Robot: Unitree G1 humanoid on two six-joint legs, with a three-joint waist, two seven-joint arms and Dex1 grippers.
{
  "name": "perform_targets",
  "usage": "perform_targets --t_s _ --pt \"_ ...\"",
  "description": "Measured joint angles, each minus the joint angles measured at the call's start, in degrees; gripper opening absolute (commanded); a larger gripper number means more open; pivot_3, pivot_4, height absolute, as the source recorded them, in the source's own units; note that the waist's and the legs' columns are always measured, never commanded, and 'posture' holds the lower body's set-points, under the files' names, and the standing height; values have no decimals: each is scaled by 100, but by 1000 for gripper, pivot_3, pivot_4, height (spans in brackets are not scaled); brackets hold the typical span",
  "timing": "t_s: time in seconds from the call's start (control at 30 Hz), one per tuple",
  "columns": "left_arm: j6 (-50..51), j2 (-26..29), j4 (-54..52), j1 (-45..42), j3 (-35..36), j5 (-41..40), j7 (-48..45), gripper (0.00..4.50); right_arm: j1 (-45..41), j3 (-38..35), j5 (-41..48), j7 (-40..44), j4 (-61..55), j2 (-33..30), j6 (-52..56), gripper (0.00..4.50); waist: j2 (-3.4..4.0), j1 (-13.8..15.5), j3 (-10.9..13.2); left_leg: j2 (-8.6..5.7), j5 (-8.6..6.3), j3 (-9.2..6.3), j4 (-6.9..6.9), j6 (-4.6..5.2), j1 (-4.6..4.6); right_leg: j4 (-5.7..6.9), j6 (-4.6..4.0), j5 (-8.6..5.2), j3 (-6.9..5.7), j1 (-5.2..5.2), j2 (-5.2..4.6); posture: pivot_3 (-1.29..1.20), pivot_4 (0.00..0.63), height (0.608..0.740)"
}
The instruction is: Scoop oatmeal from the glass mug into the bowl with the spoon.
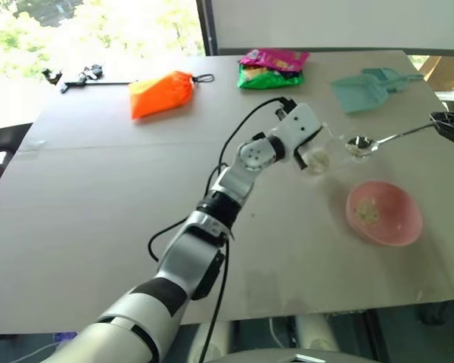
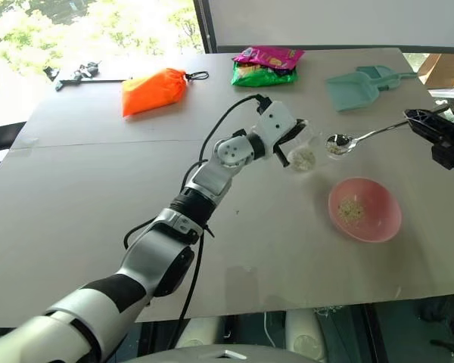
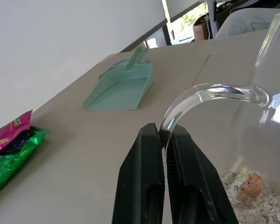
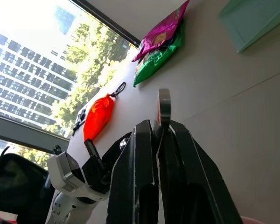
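Holding the small clear glass mug [image 2: 303, 155] by its handle in the clamped left gripper [image 3: 164, 140] steadies it over the worktop's right half, while the right gripper [image 4: 159, 135], clamped on the slim silver spoon [image 2: 356, 139], carries oatmeal [image 2: 336, 148] above the round pink plastic bowl [image 2: 365, 209].

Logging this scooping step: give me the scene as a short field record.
left gripper: shut on the handle of the small clear glass mug, oatmeal inside
right gripper: shut on the slim silver metal spoon by its handle
spoon: between mug and bowl, some oatmeal in it
round pink plastic bowl: on the table, a little oatmeal inside
teal plastic scoop: untouched, far side
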Motion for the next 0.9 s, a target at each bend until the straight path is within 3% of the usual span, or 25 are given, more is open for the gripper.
perform_targets --t_s 0.5,0.9 --pt "-242 -146 441 -151 -1 104 -41 29 971 -868 -10 695 -259 -93 36 0 2 10 -1 0 1 4 1 3 2 -1 0 0 2 0 0 0 150 740" --pt "-319 -182 560 -185 4 209 -39 29 2629 -1472 -11 1615 -914 -375 43 0 5 15 -3 -1 3 9 3 11 8 2 0 0 7 1 0 0 150 740"
